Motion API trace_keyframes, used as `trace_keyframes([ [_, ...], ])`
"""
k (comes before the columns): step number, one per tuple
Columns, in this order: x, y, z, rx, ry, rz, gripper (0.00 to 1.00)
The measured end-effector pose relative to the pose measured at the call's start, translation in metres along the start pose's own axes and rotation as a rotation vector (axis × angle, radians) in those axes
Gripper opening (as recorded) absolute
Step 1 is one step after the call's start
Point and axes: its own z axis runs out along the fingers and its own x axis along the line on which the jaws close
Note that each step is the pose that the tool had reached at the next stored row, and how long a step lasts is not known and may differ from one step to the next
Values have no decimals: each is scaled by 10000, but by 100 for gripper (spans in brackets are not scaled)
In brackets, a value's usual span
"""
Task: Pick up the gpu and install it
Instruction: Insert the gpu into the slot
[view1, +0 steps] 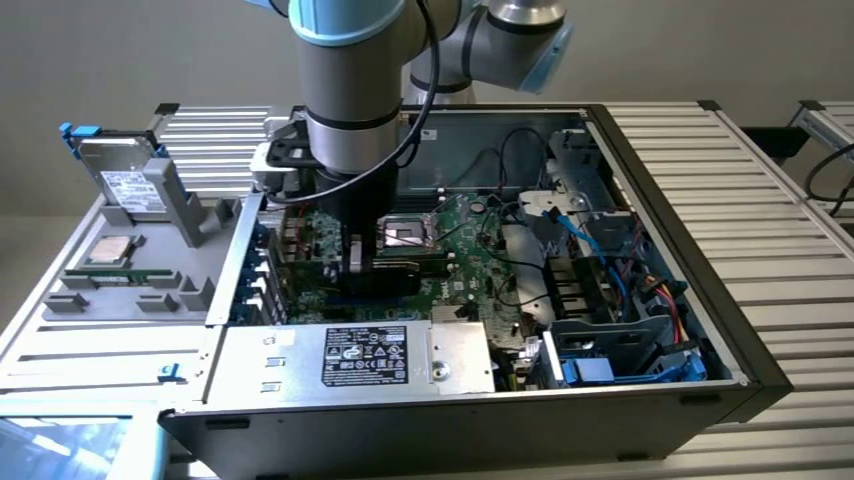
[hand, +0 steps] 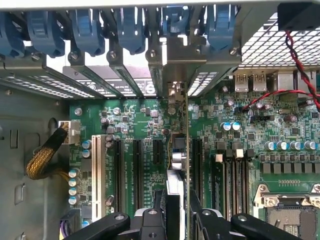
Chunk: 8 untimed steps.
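The gpu (hand: 178, 165) stands on edge between my fingers, seen edge-on as a thin line with green board and black cooler. Its lower edge is over a black slot of the green motherboard (hand: 135, 120), and its silver end bracket (hand: 175, 60) is up against the case's rear slot openings. My gripper (hand: 175, 212) is shut on the card, one black finger (hand: 156, 212) on each side. In the exterior view the gripper (view1: 356, 262) reaches straight down into the open computer case (view1: 747, 340), over the motherboard (view1: 461, 255).
Blue slot latches (hand: 87, 32) line the case's rear wall. A white slot (hand: 98, 170) and a yellow-sleeved cable (hand: 47, 155) lie beside the card. The processor socket (view1: 407, 235), power supply (view1: 387, 355) and blue cables (view1: 601, 245) fill the case. A hard drive (view1: 127, 185) stands on a grey holder (view1: 200, 225) outside.
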Motion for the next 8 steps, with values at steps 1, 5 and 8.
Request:
trace_keyframes([
  [1, 0, 1, 0, 0, 1, 0, 28],
  [5, 0, -1, -1, -5, 3, -1, 28],
  [8, 0, -1, -1, -5, 3, -1, 28],
])
